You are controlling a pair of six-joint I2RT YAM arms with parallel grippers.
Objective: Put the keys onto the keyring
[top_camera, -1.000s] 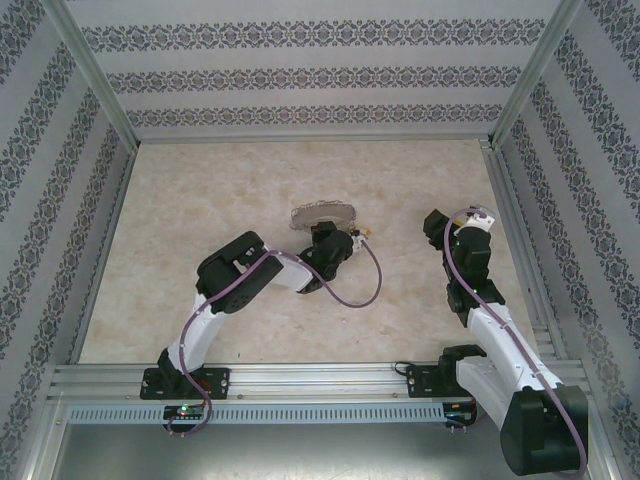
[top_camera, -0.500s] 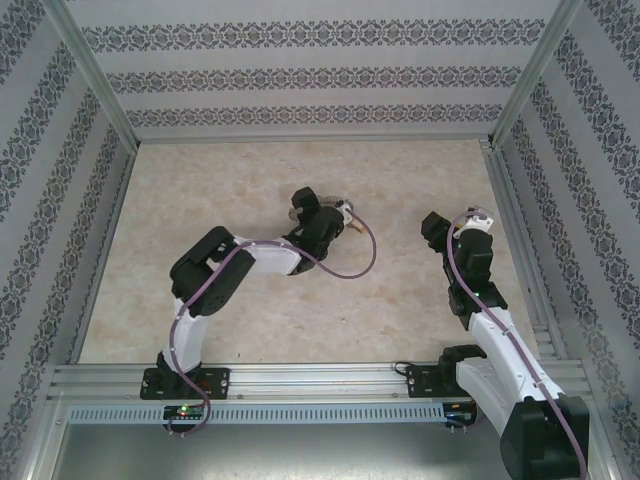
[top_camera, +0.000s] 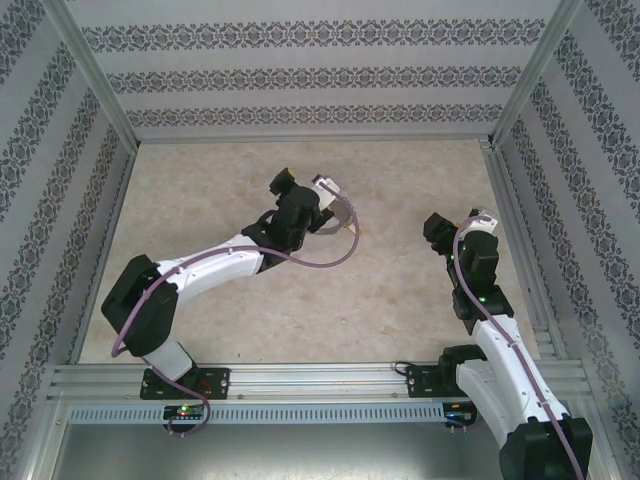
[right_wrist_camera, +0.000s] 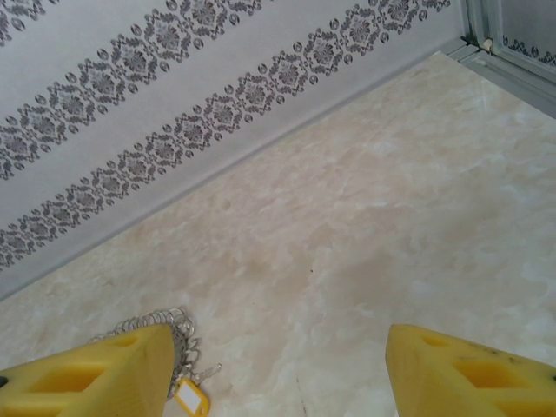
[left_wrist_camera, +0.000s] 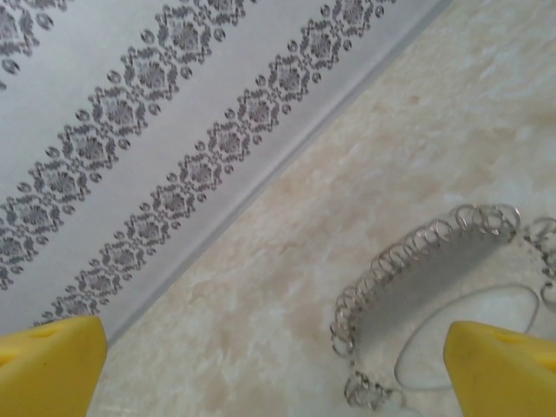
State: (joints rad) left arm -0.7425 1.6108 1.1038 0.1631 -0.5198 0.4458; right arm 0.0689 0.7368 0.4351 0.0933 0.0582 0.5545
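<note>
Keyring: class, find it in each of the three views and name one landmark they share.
Top external: keyring near the centre of the table.
Left wrist: keyring lower right, on the table.
Right wrist: keyring at the bottom left.
Shared landmark: the patterned wall.

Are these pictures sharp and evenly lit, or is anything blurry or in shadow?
Top external: flat, even light, hardly any shadows. Left wrist: the keyring throws a grey shadow; the left gripper's yellow fingertips look soft. Right wrist: the right gripper's fingertips are soft too; the table is evenly lit, no glare.
</note>
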